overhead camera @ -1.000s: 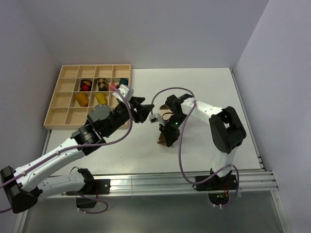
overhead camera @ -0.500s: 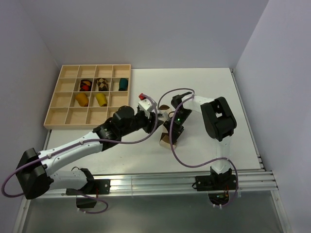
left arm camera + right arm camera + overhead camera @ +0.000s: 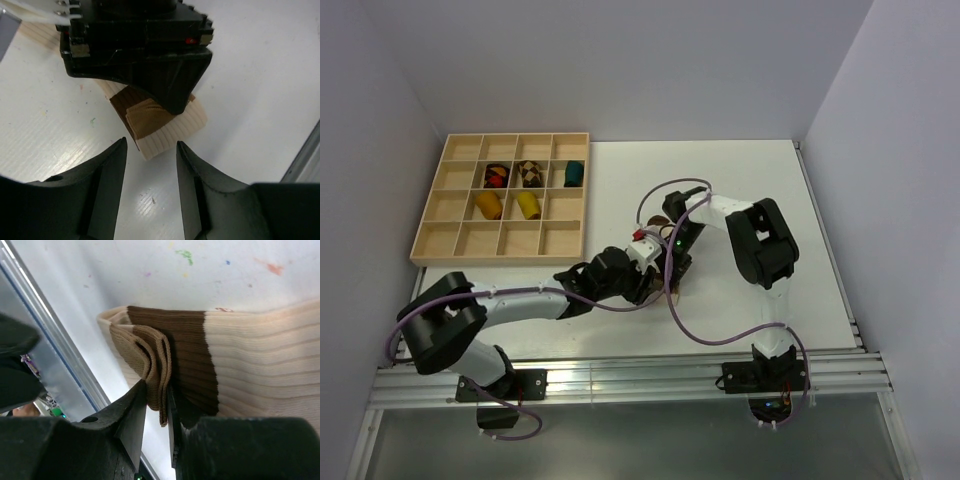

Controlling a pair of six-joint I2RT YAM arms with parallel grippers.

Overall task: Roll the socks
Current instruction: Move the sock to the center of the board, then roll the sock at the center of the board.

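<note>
The cream sock (image 3: 172, 127) with brown bands is found flat on the white bench (image 3: 740, 180), near its middle and in front of both arms. One end of it is folded over, and that tan-and-brown fold is pinched in the right end effector (image 3: 156, 390), whose fingers are drawn narrow on the fabric. The left end effector (image 3: 151, 144) is held part open, its fingers low over the bench, and the sock's near corner is seen just at the mouth of the gap, ungripped.

Against the view of a second ago, the left arm has been brought down and across. Then it was raised, with its end effector beside the right edge of the wooden tray (image 3: 500, 260); now it is stretched low along the bench, just beside the right end effector. The right end effector has been kept at the sock throughout.

The mustard-orange sock (image 3: 487, 205) and the yellow sock (image 3: 528, 204) are unchanged in adjoining tray compartments.
</note>
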